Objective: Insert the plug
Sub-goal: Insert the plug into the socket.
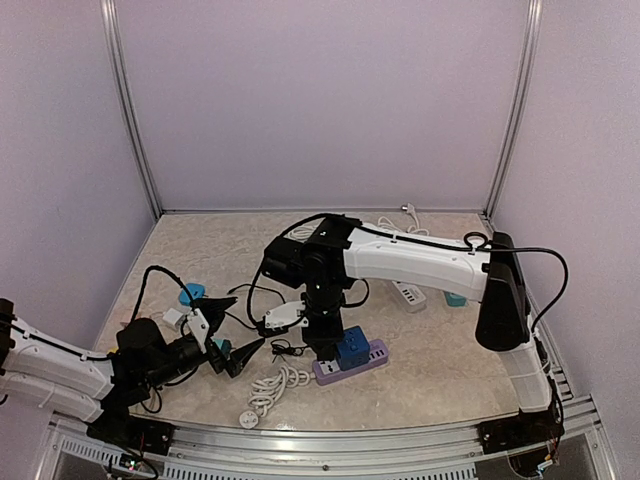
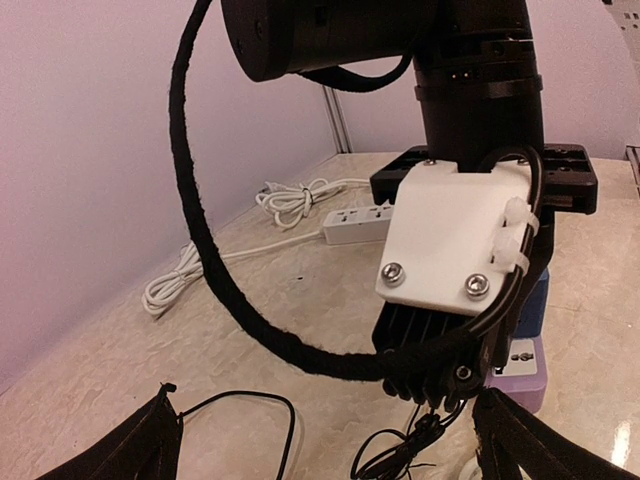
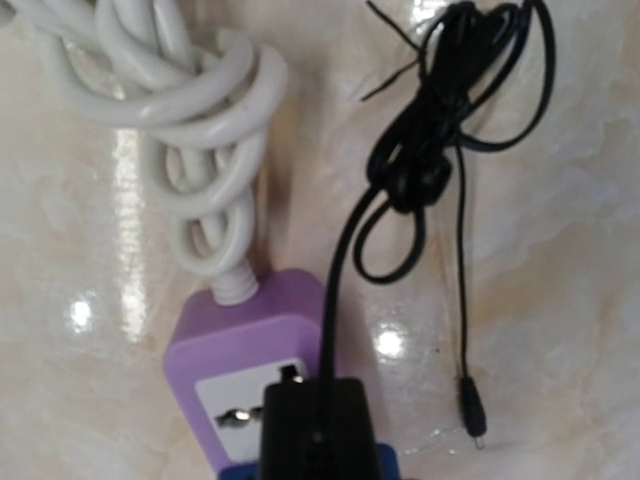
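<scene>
The purple plastic power strip [image 3: 250,330] lies on the beige marbled table [image 1: 440,360] near its front edge. A blue block-shaped adapter [image 1: 353,345] is seated in one of the strip's sockets. The end socket beside the strip's bundled white cord [image 3: 190,130] shows its holes uncovered.

The black plug [image 3: 315,425] is directly over the strip's white face, just beside that socket. Its thin black cord [image 3: 430,150] trails off in a loose tangle on the table.

The right arm reaches across to the centre with its wrist pointing straight down. The right gripper [image 1: 324,350] has its jaws drawn nearly together, pinching the black plug.

The left arm lies low at the front left. The left gripper [image 1: 248,322] is spread wide and holds nothing, aimed towards the strip. A long white power strip [image 1: 410,295] lies further back.
</scene>
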Motion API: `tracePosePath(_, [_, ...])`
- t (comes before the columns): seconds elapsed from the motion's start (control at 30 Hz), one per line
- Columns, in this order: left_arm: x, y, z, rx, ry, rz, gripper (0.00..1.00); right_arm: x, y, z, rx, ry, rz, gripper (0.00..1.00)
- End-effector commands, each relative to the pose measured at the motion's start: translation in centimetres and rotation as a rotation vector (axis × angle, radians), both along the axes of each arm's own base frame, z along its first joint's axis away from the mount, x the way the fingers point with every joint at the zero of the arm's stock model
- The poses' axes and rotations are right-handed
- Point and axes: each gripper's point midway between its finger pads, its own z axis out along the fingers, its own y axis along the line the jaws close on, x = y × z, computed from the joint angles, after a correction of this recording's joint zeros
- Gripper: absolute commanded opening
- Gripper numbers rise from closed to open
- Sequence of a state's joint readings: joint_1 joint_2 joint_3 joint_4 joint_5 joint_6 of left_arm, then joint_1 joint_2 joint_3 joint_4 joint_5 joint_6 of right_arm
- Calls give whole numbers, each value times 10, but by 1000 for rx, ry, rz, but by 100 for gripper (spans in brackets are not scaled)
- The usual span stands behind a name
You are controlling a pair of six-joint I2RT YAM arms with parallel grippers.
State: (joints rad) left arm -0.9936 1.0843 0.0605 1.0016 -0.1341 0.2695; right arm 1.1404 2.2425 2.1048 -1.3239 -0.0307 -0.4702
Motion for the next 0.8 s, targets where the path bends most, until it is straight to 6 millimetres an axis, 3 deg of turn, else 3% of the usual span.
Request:
tracePosePath(0.0, [-5, 9, -20, 37, 23, -5, 99, -5, -16, -18, -121, -20, 50, 0])
tracePosePath(0.33, [-3, 11, -19, 33, 20, 9, 99, -31, -14, -11, -135, 18, 108, 0])
tracePosePath(0.5, [6, 31, -34, 91, 34, 65, 99, -33, -18, -6, -136, 19, 100, 0])
tracePosePath(0.57, [10, 39, -33, 87, 65, 73, 99, -33, -19, -4, -134, 20, 99, 0])
tracePosePath(0.63, [13, 43, -9, 34, 45, 72, 99, -38, -16, -3, -116, 47, 101, 0])
tracePosePath(0.77, [-4, 49, -13, 61, -32, -2, 99, -35, -21, -6, -133, 42, 94, 0])
